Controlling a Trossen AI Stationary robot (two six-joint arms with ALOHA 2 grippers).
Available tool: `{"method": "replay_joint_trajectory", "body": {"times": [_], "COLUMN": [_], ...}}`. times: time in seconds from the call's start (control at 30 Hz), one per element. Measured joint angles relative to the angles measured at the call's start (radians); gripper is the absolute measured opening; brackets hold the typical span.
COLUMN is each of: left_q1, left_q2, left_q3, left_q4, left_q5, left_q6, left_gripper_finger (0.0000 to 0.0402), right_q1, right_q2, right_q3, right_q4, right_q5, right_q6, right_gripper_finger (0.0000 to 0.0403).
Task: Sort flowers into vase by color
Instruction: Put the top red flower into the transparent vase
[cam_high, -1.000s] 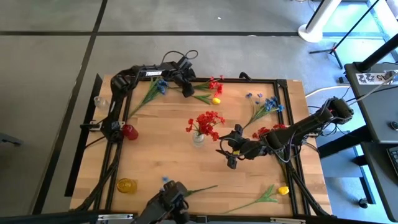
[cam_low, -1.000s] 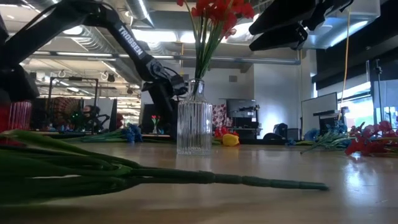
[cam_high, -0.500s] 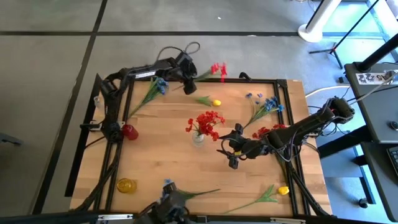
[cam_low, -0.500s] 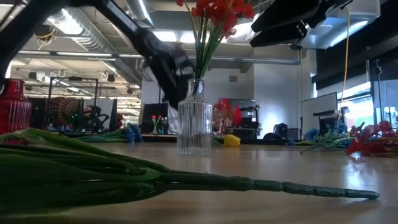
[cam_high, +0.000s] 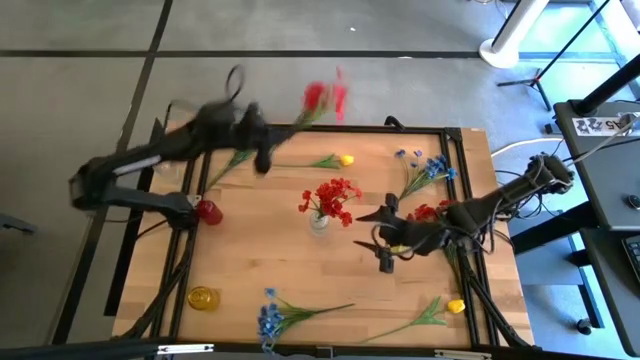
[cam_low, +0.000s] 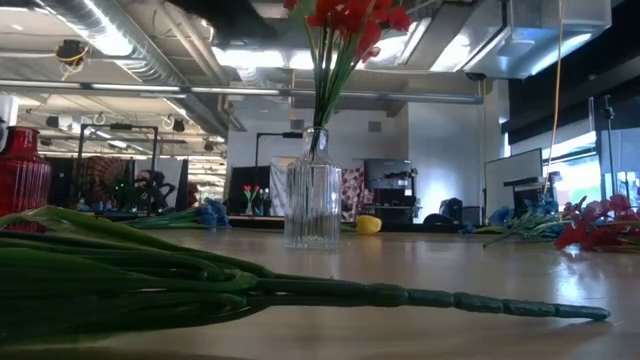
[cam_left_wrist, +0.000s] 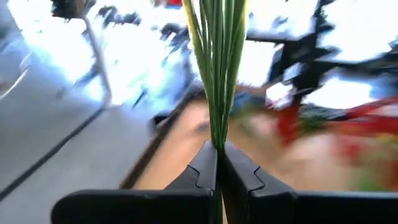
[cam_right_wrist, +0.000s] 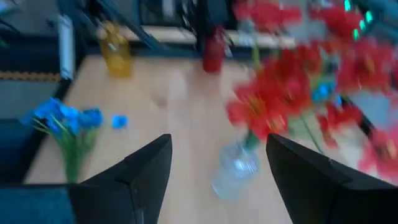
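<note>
My left gripper (cam_high: 266, 150) is above the table's far left part, shut on a red flower spray whose blooms (cam_high: 320, 97) reach past the far edge. In the left wrist view the gripper (cam_left_wrist: 217, 152) is shut on green stems. My right gripper (cam_high: 382, 240) is open and empty, right of the clear vase (cam_high: 318, 223), which stands upright on the table and holds red flowers (cam_high: 331, 195). The vase also shows in the low view (cam_low: 312, 190) and the right wrist view (cam_right_wrist: 235, 168). My left gripper pinches the red spray's bundle of thin green stems (cam_left_wrist: 217, 134) between its two fingers. The stems run straight out past the fingertips, along the fingers. The spray is lifted clear of the table, with its blooms pointing toward the far edge.
A red vase (cam_high: 207, 211) stands at the left and a yellow vase (cam_high: 203, 297) at the near left. Loose sprays lie about: blue (cam_high: 425, 168), yellow (cam_high: 340, 160), red (cam_high: 430, 212), yellow (cam_high: 447, 306), and blue (cam_high: 272, 315) at the near edge.
My left gripper has lifted the red spray off the table's far edge and swung up and toward the table's left; the spray now hangs clear. The blue spray at the near edge has slid a little. My right gripper has left the low view.
</note>
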Motion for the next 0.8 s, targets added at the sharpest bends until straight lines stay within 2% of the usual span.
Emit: {"method": "replay_joint_trajectory", "body": {"times": [0.2,0.33,0.43,0.57,0.67,0.8], "left_q1": [-0.344,-0.578,-0.717,-0.843,-0.897,-0.916], "left_q2": [-0.341,-0.397,-0.362,-0.262,-0.162,0.003], "left_q3": [-0.354,-0.507,-0.577,-0.604,-0.604,-0.603], "left_q4": [0.284,0.449,0.61,0.801,0.936,1.117], "left_q5": [-0.159,-0.267,-0.344,-0.405,-0.422,-0.425], "left_q6": [-0.034,-0.026,0.024,0.092,0.141,0.152], "left_gripper_finger": [0.0002,0.0002,0.0002,0.0002,0.0002,0.0002], "right_q1": [0.024,0.0,-0.02,-0.033,-0.045,-0.044], "right_q2": [0.001,0.058,0.133,0.232,0.289,0.344], "right_q3": [0.002,0.003,0.003,0.003,0.003,0.003], "right_q4": [0.264,0.436,0.587,0.797,0.905,1.042], "right_q5": [0.0,-0.024,-0.063,-0.077,-0.08,-0.119], "right_q6": [-0.117,-0.201,-0.275,-0.366,-0.422,-0.423], "right_gripper_finger": [0.0262,0.0262,0.0262,0.0262,0.0262,0.0262]}}
